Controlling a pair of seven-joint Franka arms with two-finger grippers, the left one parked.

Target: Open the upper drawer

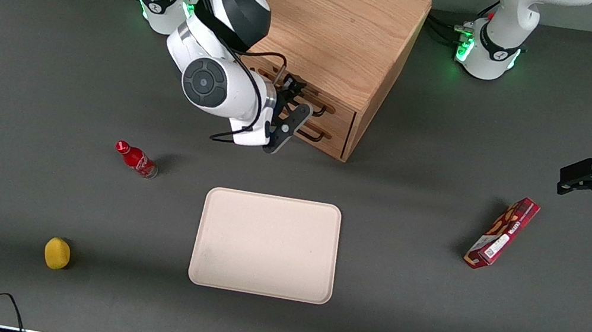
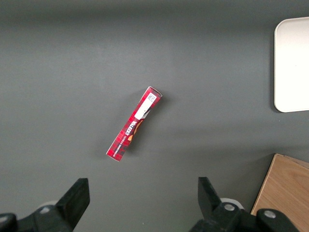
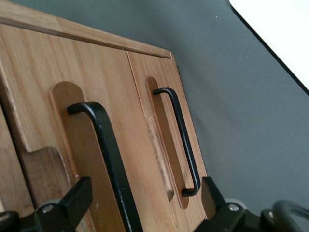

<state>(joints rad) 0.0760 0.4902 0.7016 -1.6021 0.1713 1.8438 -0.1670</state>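
Note:
The wooden cabinet (image 1: 348,30) stands at the back of the table, with two drawers in its front. The upper drawer's black handle (image 1: 319,107) sits above the lower drawer's handle (image 1: 318,133). Both drawer fronts look shut. My right gripper (image 1: 294,104) is open, right in front of the drawer fronts at handle height. In the right wrist view the upper handle (image 3: 108,159) runs between my open gripper's (image 3: 144,208) fingers (image 3: 72,203), close but not clamped. The lower handle (image 3: 181,145) is farther off, nearer the table.
A beige tray (image 1: 266,245) lies nearer the front camera than the cabinet. A small red bottle (image 1: 136,159) and a yellow fruit (image 1: 57,253) lie toward the working arm's end. A red snack box (image 1: 502,233) lies toward the parked arm's end and also shows in the left wrist view (image 2: 134,123).

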